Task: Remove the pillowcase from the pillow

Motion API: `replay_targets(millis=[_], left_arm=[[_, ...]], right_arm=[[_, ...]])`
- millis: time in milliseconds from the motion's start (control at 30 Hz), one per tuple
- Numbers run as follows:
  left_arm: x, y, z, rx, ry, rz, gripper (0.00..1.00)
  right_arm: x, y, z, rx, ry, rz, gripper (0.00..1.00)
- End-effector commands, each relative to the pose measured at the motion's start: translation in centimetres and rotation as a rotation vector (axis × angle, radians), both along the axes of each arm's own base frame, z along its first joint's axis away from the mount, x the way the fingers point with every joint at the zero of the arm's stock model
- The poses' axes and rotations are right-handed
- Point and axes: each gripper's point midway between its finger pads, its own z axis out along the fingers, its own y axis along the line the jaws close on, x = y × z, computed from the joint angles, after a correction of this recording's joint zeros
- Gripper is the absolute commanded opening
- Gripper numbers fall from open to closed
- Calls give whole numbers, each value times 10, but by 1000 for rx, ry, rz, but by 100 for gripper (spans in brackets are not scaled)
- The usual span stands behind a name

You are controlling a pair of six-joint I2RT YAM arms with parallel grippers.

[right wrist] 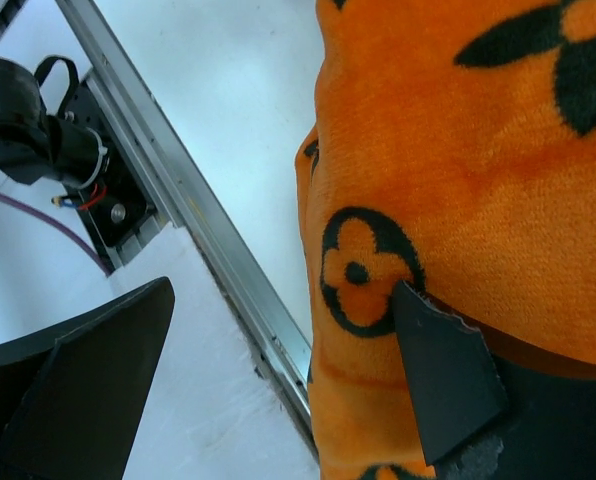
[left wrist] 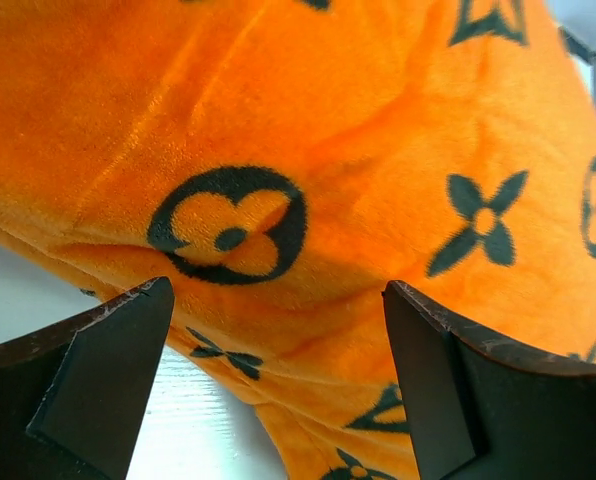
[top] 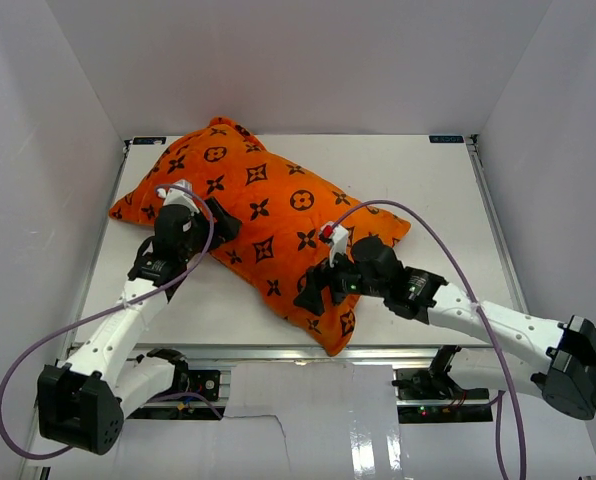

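Observation:
The orange pillowcase with black motifs lies stuffed and diagonal on the white table, from back left to front middle. The pillow is hidden inside it. My left gripper is at its left long edge, open, and orange cloth bulges just beyond the fingertips, with none between the pads. My right gripper is open at the near corner. One of its fingers rests on the pillowcase there. The other finger hangs short of the table's front edge, and the cloth's edge lies between them.
An aluminium rail runs along the table's near edge, close to the pillowcase's near corner. An arm base with wiring sits just past it. White walls close in the left, back and right. Purple cables loop above both arms.

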Motion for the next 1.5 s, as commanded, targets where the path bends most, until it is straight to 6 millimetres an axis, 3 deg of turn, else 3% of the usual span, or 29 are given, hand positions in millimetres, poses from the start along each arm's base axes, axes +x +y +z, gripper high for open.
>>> replay_targets(millis=[0, 67, 100, 133, 200, 233, 267, 333, 367, 433, 467, 500, 533, 567, 633, 667, 733, 800, 900, 967, 1033, 1067, 1100, 1167, 1300, 1367, 1400, 1467], left_arm=[[-2, -9, 53, -40, -149, -54, 97], [-3, -17, 61, -46, -129, -98, 97], [-2, -18, 66, -40, -129, -106, 97], [2, -19, 80, -40, -153, -110, 97], [4, -17, 84, -24, -145, -104, 97], [4, -18, 93, -11, -160, -120, 98], [2, -22, 97, -16, -162, -151, 98], [-2, -24, 104, -11, -165, -177, 97], [-4, -24, 110, -11, -175, -181, 97], [-7, -18, 112, 6, -178, -159, 97], [-9, -15, 113, 16, -180, -148, 97], [-10, -12, 113, 25, -182, -137, 97], [-12, -11, 111, 31, -176, -137, 97], [-14, -11, 110, 34, -175, -140, 97], [-21, -11, 103, 35, -152, -151, 97], [-22, -10, 101, 45, -143, -152, 97], [-24, 5, 96, 86, -115, -85, 97], [-24, 23, 93, 134, -104, 2, 97], [-26, 59, 85, 232, -55, 174, 95], [-30, 78, 68, 296, 8, 262, 95], [-34, 80, 44, 298, 77, 285, 95], [-35, 77, 36, 281, 94, 280, 95], [-34, 65, 25, 245, 114, 224, 93], [-31, 44, 6, 197, 143, 127, 85], [-32, 14, -14, 111, 178, 21, 78], [-35, -21, -7, -19, 130, -85, 76], [-47, -44, -16, -51, 132, -167, 76], [-59, -85, 0, -148, 76, -268, 75]], right_arm=[[7, 14, 4, 133, -33, -26, 95], [-1, 20, -9, 183, 28, -18, 95], [-5, 18, -31, 165, 58, -32, 95], [-2, 20, -31, 187, 52, -47, 95], [17, 15, -45, 136, 61, -167, 95], [26, 3, -61, 54, 75, -236, 93], [52, -12, -65, 22, 60, -347, 93], [76, -34, -66, 29, 91, -422, 92], [105, -62, -65, 60, 123, -508, 92], [136, -96, -62, 82, 135, -622, 92], [164, -129, -65, 84, 142, -727, 92], [178, -143, -63, 81, 135, -764, 92], [202, -154, -45, 108, 105, -798, 92], [224, -179, -53, 100, 140, -859, 92], [245, -195, -51, 100, 187, -882, 93], [263, -199, -40, 120, 189, -862, 93], [264, -197, -36, 86, 196, -819, 93], [259, -193, -20, 105, 159, -787, 93], [239, -192, 1, 126, 91, -757, 93], [222, -190, 15, 130, 50, -721, 93], [203, -183, 16, 121, 58, -688, 93], [193, -180, 32, 148, 15, -672, 93], [184, -177, 25, 146, 21, -658, 93], [166, -166, 39, 170, -23, -612, 94], [138, -153, 49, 171, -58, -554, 94], [125, -148, 53, 178, -89, -531, 94], [121, -148, 52, 174, -94, -524, 93], [114, -149, 50, 163, -108, -518, 94]])
